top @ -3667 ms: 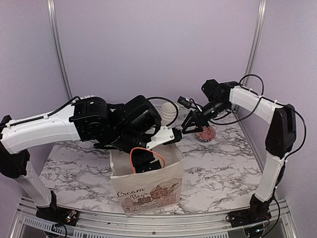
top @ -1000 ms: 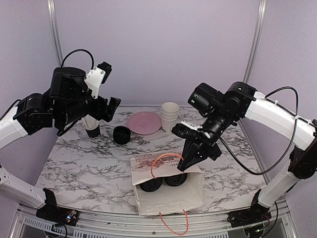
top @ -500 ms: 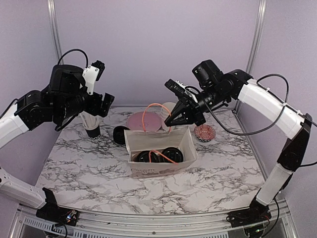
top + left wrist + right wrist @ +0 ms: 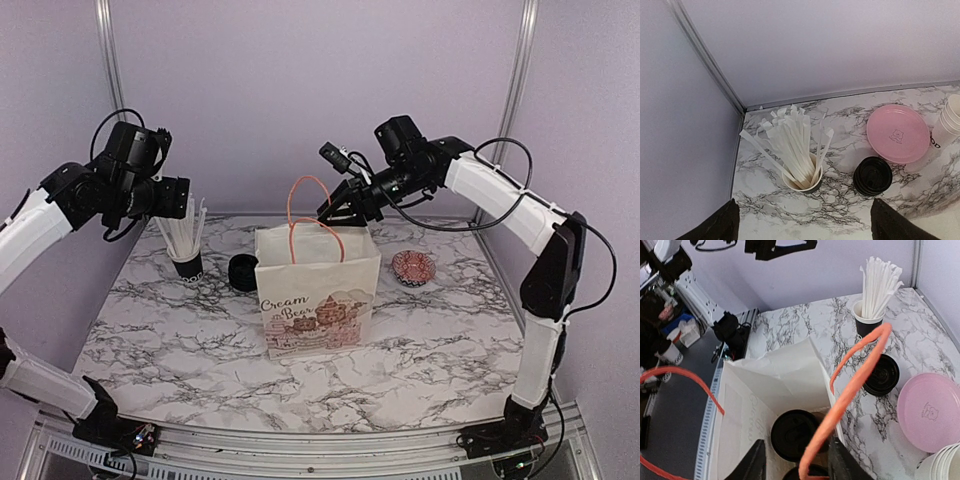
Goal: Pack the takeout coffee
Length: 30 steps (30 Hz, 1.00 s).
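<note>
Now bag upright, earlier tipped; left tool apart; right tool apart around handle.

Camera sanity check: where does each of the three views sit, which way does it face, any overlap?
Top external: high behind the bases, facing the back wall; left arm and right arm show, right tool at the upright paper bag.
Left wrist: on the raised left arm, looking down at the back-left corner; left tool open at the bottom edge.
Right wrist: over the bag, looking down at the lidded coffees inside; its fingers flank the orange handle.
Shared by both wrists: straw cup, black lid, pink plate.
</note>
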Available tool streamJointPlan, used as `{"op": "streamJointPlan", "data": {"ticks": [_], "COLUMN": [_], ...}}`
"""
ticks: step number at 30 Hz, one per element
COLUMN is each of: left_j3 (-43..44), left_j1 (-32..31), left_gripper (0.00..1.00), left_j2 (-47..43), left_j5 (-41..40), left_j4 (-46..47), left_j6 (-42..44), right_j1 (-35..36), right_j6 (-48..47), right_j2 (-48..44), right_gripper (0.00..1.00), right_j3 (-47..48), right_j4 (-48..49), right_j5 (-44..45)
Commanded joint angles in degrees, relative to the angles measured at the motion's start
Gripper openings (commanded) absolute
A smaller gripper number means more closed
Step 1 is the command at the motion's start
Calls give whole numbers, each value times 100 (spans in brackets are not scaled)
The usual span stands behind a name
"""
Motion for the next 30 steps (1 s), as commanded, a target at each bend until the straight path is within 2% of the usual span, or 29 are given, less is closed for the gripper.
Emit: {"op": "streamJointPlan", "data": {"ticks": [1,4,6,12,19,30], "left_j3": [-7,-102,-150,-34,125,54], "left_j1": [897,1771,2222,3279,3768,4041], "left_gripper": [82,68,60,48,52,45], "left_j2": [196,303,438,1150,1974,2399], "left_j5": [671,1544,2037,3118,3357,3783], "left_j4": [-83,271,498,1165,1646,2350], "left_j6": [-373,-500,-557,-924,-1338,-1522], "right_j1": [12,-178,-493,-1648,-2324,-2546], "right_j6": [-210,-379,-315,-295,-308,-317], "right_j2": [-306,-702,-987,-1708,-2409,-2667], "right_gripper": [50,64,70,71,72,71], "right_j3": [419,335,91,-1344,-2526,-2891], "right_j4": [-358,-494,-432,13,682,886], "right_j5": [171,147,-159,-638,-659,-561]}}
